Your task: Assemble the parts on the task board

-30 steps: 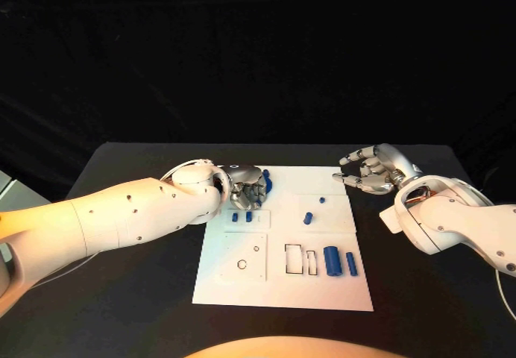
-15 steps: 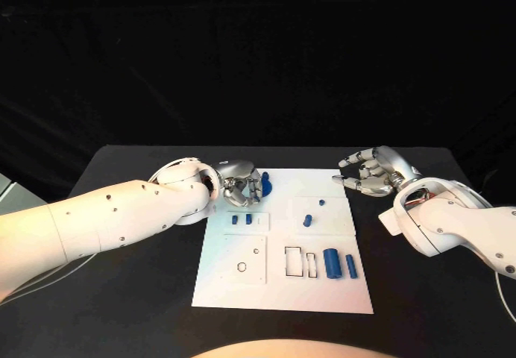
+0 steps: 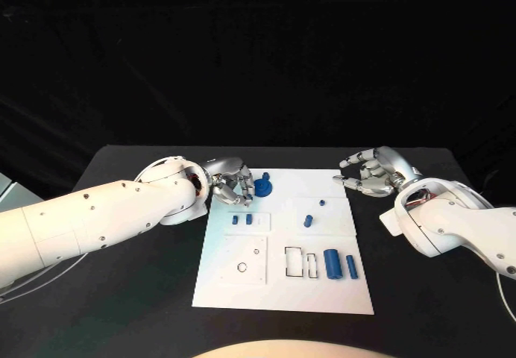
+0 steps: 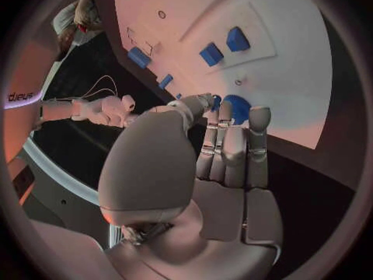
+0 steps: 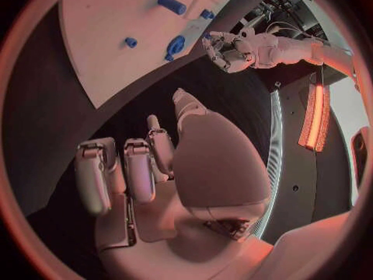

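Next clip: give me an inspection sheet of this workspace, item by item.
Surface: black table.
Job's things: white task board; round blue part at its far left corner; small blue parts and two longer ones on it.
Clutter: nothing seen.
Hands: left hand beside the round blue part, contact unclear; right hand off the board, fingers curled, holding nothing.
Cables: thin wires beyond the table edge.
Surroundings: black backdrop.

One task board [image 3: 282,291], eight parts [image 3: 332,262]
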Available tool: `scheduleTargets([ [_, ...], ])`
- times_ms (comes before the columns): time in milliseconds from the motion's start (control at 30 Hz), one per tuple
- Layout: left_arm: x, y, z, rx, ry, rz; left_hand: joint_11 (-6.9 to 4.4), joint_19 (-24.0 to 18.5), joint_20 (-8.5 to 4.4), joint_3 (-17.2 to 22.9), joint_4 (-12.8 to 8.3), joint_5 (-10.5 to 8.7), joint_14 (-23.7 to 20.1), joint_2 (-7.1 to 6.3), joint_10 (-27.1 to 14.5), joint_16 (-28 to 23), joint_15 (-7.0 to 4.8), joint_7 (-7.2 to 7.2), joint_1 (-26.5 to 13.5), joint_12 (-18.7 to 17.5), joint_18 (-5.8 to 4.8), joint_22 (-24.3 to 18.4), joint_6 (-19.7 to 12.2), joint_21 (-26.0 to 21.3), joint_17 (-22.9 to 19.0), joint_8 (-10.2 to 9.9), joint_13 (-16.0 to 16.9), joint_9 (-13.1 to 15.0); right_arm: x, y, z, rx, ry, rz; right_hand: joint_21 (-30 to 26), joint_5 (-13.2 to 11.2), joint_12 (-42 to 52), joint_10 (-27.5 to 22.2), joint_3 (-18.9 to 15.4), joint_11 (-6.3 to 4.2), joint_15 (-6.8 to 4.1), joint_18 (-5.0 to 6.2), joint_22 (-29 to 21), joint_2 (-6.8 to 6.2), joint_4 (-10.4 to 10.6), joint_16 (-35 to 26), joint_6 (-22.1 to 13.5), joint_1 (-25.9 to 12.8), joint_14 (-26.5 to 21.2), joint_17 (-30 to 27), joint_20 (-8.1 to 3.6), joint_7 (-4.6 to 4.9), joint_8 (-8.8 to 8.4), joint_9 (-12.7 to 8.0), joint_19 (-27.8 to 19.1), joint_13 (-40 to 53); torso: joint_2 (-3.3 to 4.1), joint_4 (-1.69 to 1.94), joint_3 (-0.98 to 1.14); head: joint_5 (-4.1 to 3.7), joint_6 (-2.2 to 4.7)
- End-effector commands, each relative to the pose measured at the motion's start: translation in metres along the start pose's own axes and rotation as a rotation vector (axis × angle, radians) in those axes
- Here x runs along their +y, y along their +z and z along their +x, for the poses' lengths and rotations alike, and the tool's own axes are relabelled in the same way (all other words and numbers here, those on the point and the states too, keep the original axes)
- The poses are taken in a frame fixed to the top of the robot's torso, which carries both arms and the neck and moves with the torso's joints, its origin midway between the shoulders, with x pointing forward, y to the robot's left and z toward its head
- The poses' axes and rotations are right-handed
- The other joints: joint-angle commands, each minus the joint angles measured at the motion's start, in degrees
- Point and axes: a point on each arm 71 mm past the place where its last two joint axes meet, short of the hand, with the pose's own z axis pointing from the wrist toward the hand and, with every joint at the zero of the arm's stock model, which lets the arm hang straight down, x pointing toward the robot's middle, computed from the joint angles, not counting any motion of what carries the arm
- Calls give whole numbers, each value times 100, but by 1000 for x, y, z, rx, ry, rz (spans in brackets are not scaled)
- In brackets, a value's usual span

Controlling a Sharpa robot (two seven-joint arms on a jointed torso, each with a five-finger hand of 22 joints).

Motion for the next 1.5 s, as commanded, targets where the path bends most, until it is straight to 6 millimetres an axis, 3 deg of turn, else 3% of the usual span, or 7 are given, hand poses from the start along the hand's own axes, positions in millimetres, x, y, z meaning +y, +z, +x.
scheduleTargets([
  [33,-1,0,1,15,24,1,2,41,7,7,-36,-20,44,-9,47,39,-9,-8,-45,-27,-69,6,31,24,3,-38,-5,11,1,0,0,0,-5,-15,-24,23,-1,-7,25,-15,-34,-44,1446,27,3,-15,-24,-29,485,1067,-35,0,35,-5,529,233,3,-3,-3,19,-8],
  [700,12,8,8,43,78,-31,1,30,6,15,-64,-18,33,-23,62,48,-11,-9,-43,-69,-65,-5,27,17,-11,-63,-6,18,2,0,1,1,-5,-17,-24,23,-1,-7,25,-15,-34,-44,1446,27,3,-15,-24,-29,485,1067,-35,0,35,-5,529,233,6,-12,2,36,-24],
  [1500,11,12,18,70,93,-31,2,25,6,20,-80,-19,29,-27,77,55,-10,-6,-44,-92,-65,-7,33,16,-12,-75,-4,24,2,0,1,2,-5,-18,-24,23,-1,-7,25,-15,-34,-44,1446,27,3,-15,-24,-29,485,1067,-35,0,35,-5,529,233,4,-15,0,23,-44],
])
